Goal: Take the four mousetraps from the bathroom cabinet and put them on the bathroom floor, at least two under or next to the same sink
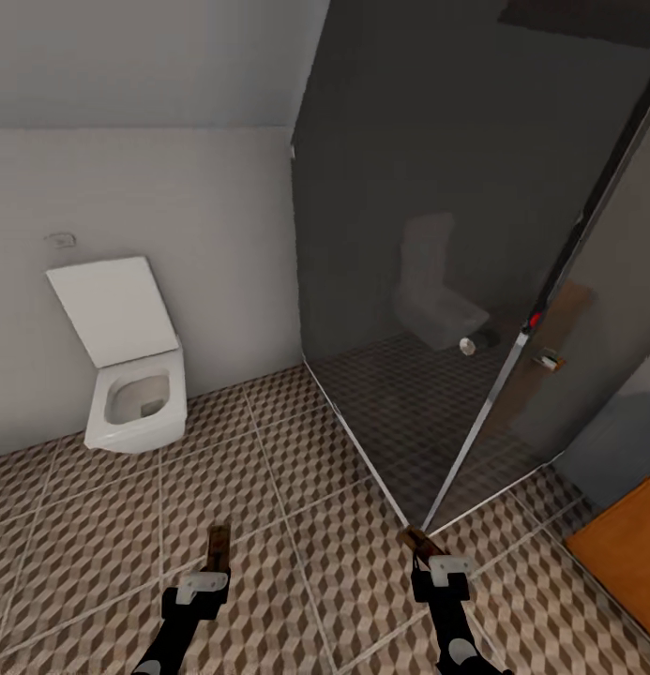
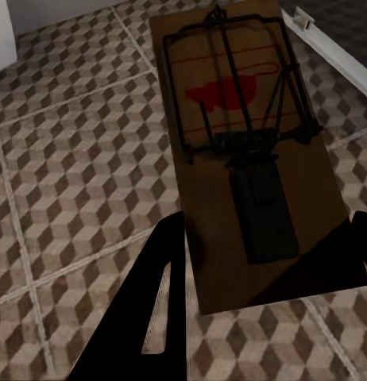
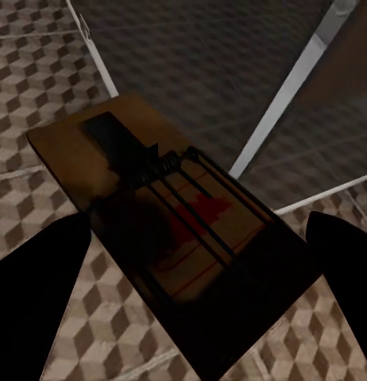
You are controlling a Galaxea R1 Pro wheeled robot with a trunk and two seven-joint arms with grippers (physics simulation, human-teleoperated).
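Here each gripper grasps a mousetrap above the cube-patterned bathroom floor (image 1: pixel 268 450): the left gripper (image 1: pixel 212 562) has its fingers (image 2: pixel 164 294) clenched on the near end of one mousetrap (image 2: pixel 247 151). The right gripper (image 1: pixel 428 553), near the glass shower corner (image 1: pixel 418 520), clamps another mousetrap (image 3: pixel 168 230) crosswise between its fingers (image 3: pixel 36 278).

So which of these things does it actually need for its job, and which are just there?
Needed:
- mousetrap in the left hand
- mousetrap in the right hand
- patterned bathroom floor

Just there:
- white toilet
- dark glass shower enclosure
- orange-brown wooden panel
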